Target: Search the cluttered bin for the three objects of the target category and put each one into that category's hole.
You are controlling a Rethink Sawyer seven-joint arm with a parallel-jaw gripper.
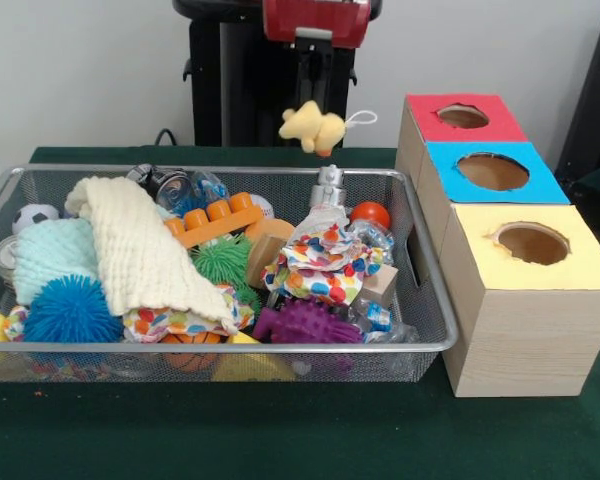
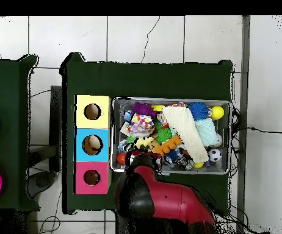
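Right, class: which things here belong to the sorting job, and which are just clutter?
Job:
end effector
pale yellow soft animal toy, held up
wire-mesh basket
red-topped box's hole

Clutter:
blue spiky ball
purple spiky ball
cream knitted cloth
blue-topped box
yellow-topped box

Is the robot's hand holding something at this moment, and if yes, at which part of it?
Yes. The hand holds a pale yellow soft toy animal by its top, lifted above the wire basket.

My arm (image 2: 162, 204) shows glossy red shells with black rounded joints; its red head (image 1: 316, 20) tops what appears a black column.
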